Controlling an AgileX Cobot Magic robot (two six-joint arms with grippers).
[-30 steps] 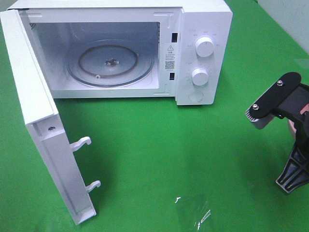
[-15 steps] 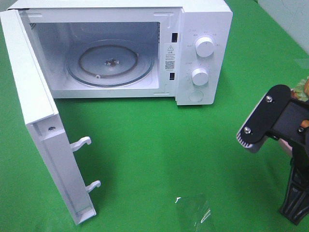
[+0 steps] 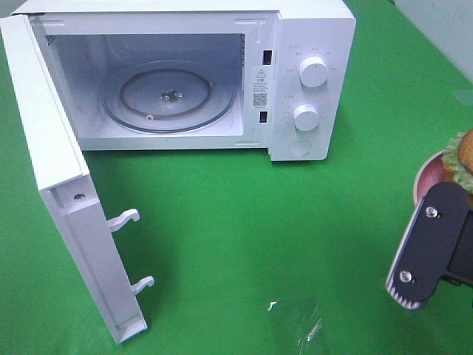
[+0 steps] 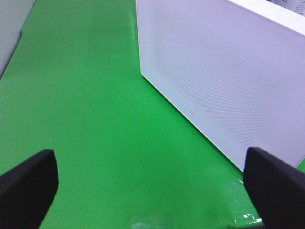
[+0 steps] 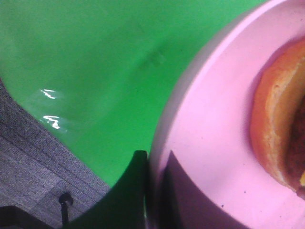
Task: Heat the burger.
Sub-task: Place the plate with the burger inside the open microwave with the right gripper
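Your right end effector (image 5: 155,191) grips the pink plate (image 3: 426,174) under the burger (image 3: 465,155), four o'clock of the microwave (image 3: 310,44). Its door (image 3: 59,192) gapes at eight o'clock; left end effector (image 4: 150,181) wide.

Right arm: flat black metal plate (image 3: 434,245), two silver screws (image 3: 429,212) (ribbed grey edge); left gripper (image 4: 152,188) has rounded matte-black fingers (image 4: 28,185).

The high camera looks steeply down over the microwave (image 3: 185,74) and counter (image 3: 244,222). The left wrist camera faces its door (image 4: 214,81); the right wrist camera hugs the plate (image 5: 209,143), which the high view shares.
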